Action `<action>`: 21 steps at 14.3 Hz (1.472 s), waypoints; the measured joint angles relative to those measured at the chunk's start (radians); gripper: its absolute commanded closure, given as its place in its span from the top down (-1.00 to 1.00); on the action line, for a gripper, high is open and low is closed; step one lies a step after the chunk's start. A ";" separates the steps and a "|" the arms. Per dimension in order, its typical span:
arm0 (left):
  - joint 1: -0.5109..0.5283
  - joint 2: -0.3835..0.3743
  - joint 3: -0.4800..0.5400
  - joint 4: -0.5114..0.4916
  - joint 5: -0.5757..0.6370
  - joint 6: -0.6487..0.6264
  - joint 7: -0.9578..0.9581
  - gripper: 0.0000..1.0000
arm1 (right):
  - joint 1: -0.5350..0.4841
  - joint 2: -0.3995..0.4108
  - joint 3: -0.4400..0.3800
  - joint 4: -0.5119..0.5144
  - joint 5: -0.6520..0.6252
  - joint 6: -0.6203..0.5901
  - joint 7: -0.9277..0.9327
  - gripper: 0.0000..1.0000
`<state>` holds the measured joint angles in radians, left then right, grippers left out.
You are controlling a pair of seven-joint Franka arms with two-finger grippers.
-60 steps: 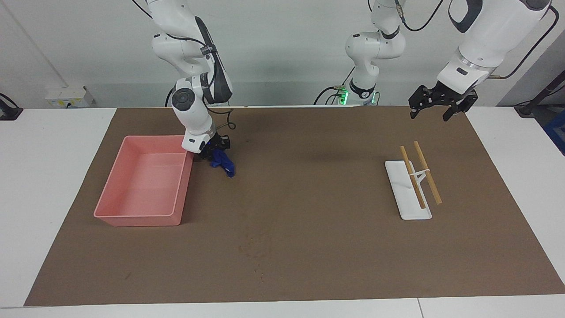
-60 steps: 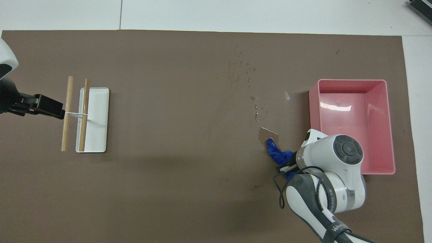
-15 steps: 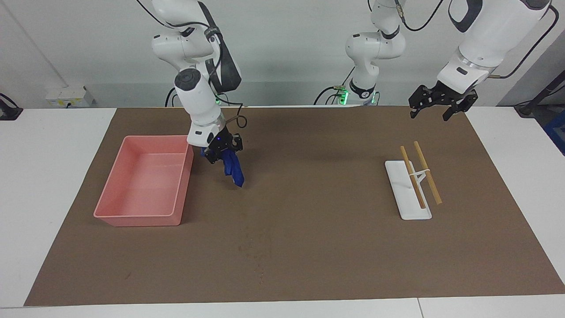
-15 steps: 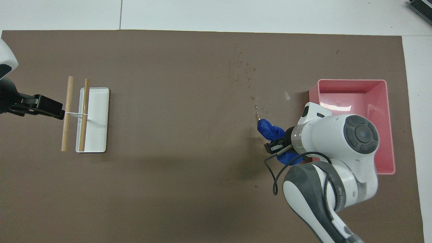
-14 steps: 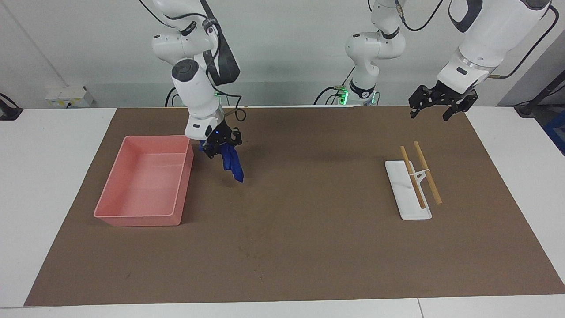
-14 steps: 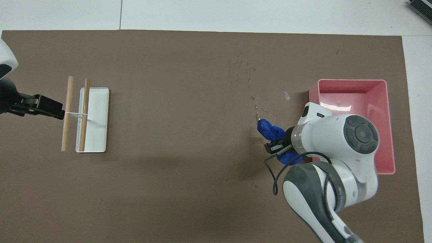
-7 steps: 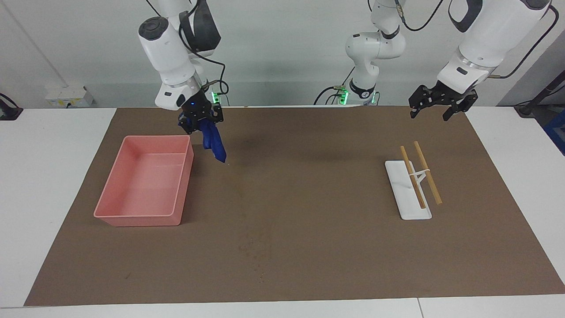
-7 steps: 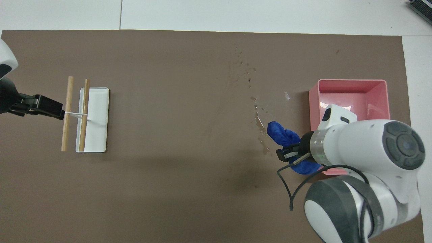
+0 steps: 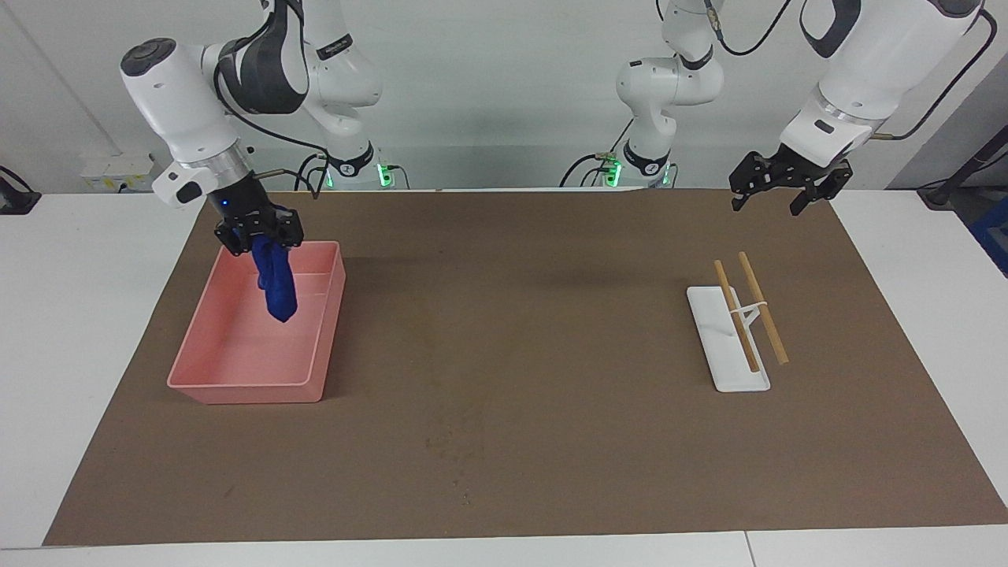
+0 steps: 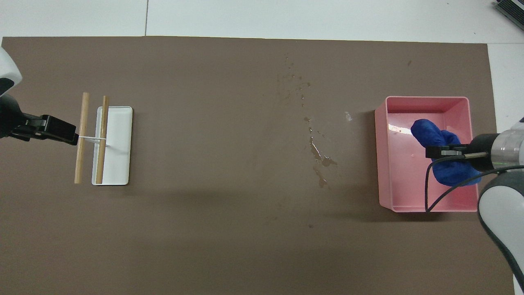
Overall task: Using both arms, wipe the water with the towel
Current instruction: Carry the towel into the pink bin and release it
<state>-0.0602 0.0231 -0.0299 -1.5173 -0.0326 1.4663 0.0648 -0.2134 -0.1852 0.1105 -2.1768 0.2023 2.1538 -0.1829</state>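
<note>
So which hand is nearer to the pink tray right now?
The right hand: it hangs over the pink tray, shut on the towel. The left hand waits, open, above the mat's other end, near the white rack.

On my screens: towel (image 9: pixel 275 287), royal blue, plain. Tray (image 9: pixel 203 329), pink all over. Mat (image 9: pixel 551 441), flat brown, with darker wet blotches (image 10: pixel 319 157) near its middle. Surface (image 9: pixel 87 315) under the mat, white. Stand (image 9: pixel 713 335), white; two sticks (image 9: pixel 750 311) on it, pale tan. Both pincers, right (image 9: pixel 260 236) and left (image 9: pixel 787 186), black; arms (image 9: pixel 866 63) white with grey patches.
</note>
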 measured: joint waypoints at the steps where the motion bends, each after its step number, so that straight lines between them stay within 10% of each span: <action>1: 0.000 0.000 0.000 0.000 0.000 0.000 0.000 1.00 | -0.016 0.019 0.000 -0.011 0.000 0.035 0.000 -1.00; 4: 0.000 0.000 0.000 0.000 0.000 0.000 0.000 1.00 | -0.071 0.105 0.000 -0.055 0.000 0.151 0.002 -1.00; 5: 0.000 0.000 0.000 0.000 0.000 0.000 0.000 1.00 | -0.095 0.147 0.000 -0.062 0.000 0.207 0.002 -0.59; 6: 0.000 0.000 0.000 0.000 0.000 0.000 0.000 1.00 | -0.112 0.190 -0.001 -0.064 0.000 0.257 0.002 0.64; 7: 0.000 0.000 0.000 0.000 0.000 0.000 0.000 1.00 | -0.120 0.222 -0.001 -0.064 0.000 0.285 0.002 1.00; 14: 0.000 0.000 0.000 0.000 0.000 0.000 0.000 1.00 | -0.114 0.218 0.015 -0.011 0.000 0.178 0.002 1.00; 21: 0.000 0.000 0.000 0.000 0.000 0.000 0.000 1.00 | -0.010 0.102 0.027 0.264 -0.159 -0.268 0.215 1.00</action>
<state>-0.0602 0.0231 -0.0299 -1.5173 -0.0326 1.4662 0.0649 -0.2234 -0.0834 0.1370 -1.9123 0.0432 1.8853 0.0318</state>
